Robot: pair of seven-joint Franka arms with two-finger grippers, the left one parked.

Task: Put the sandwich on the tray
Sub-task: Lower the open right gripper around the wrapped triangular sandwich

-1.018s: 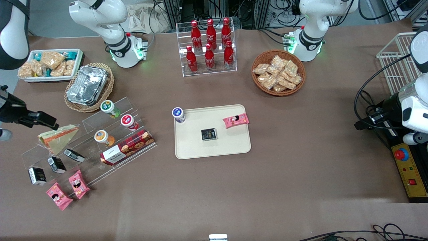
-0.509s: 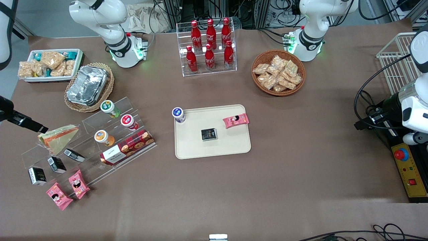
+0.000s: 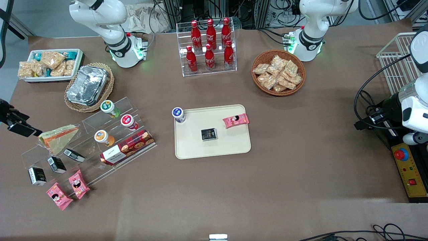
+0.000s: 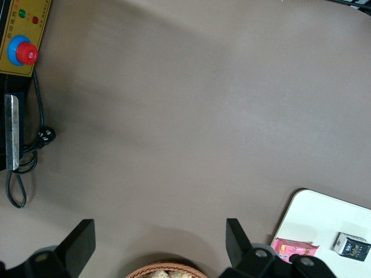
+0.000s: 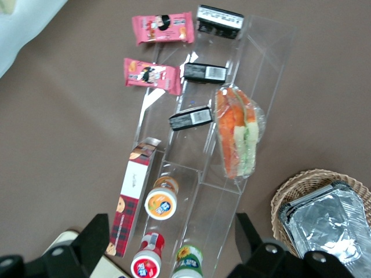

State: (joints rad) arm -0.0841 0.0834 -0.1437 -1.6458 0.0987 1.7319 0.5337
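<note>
The claw (image 3: 20, 126) hangs at the working arm's end of the desk (image 3: 301, 174), just beside the sandwich (image 3: 57, 136). Its two fingers (image 5: 93, 240) stand wide apart and hold nothing. The sandwich lies on its side on the top step of a clear plastic stand (image 3: 117, 110), wrapped in clear plastic. You can see orange and green filling between the pale bread. On the lower steps of the stand lie small black packs (image 3: 56, 164), round cups with colored lids (image 3: 104, 138), and a red checked box (image 3: 127, 147). Two pink snack packets (image 3: 67, 190) lie on the stand's edge nearer to the front camera. The tray (image 3: 234, 147) sits near the middle of the desk, well apart from the sandwich. On the tray are a blue-lidded cup (image 3: 178, 114), a black pack (image 3: 209, 134), and one pink packet (image 3: 236, 120).
</note>
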